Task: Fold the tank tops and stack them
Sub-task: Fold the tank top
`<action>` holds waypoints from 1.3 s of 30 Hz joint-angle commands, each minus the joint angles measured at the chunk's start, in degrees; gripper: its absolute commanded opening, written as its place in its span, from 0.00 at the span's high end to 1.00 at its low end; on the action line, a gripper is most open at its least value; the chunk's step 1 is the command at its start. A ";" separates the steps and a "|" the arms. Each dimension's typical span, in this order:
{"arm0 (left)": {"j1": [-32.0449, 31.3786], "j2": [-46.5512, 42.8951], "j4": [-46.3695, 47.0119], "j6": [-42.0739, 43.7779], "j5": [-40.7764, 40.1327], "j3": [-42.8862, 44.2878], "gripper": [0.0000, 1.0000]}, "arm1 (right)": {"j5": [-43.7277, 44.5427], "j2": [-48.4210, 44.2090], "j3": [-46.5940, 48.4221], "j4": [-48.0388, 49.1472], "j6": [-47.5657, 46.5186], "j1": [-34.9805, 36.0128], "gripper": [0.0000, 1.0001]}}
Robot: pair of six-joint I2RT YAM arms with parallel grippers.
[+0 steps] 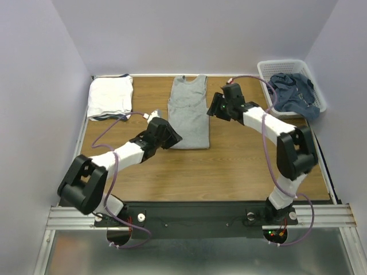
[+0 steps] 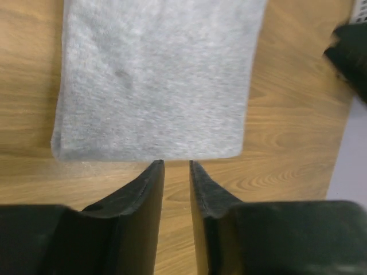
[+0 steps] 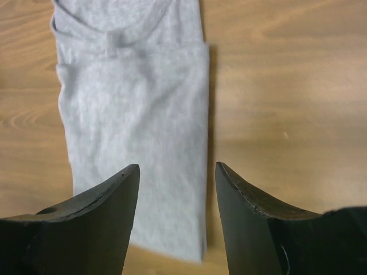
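Basket [image 1: 289, 64] sits far right, a blue top [image 1: 295, 94] heaped inside it. On the wood surface [image 1: 246, 166], the grey top [image 1: 189, 114] lies flat at mid-back, folded narrow. A folded white top [image 1: 110, 96] sits far left. The left end effector [image 2: 176, 163] is narrow and empty, just off the grey hem. The right end effector [image 3: 176, 167] is wide and empty above its side edge. Pale walls [image 1: 200, 34] all round.
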 commanded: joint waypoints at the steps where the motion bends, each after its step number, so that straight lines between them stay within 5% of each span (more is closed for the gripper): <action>1: 0.10 -8.56 -5.68 1.77 -6.00 -1.54 0.53 | 0.15 -11.28 -14.46 1.71 0.91 1.45 0.38; 10: 0.36 -9.28 -3.25 2.39 -2.93 -9.97 0.43 | -7.14 -21.13 -34.78 9.95 9.00 4.79 0.38; 30: 10.91 -2.69 13.90 6.17 9.29 -14.90 0.47 | -11.01 -17.10 -41.73 26.31 20.42 5.06 0.37; 39: 11.70 2.05 16.37 5.02 9.64 -14.82 0.50 | -10.66 -12.70 -42.88 32.03 25.26 4.97 0.45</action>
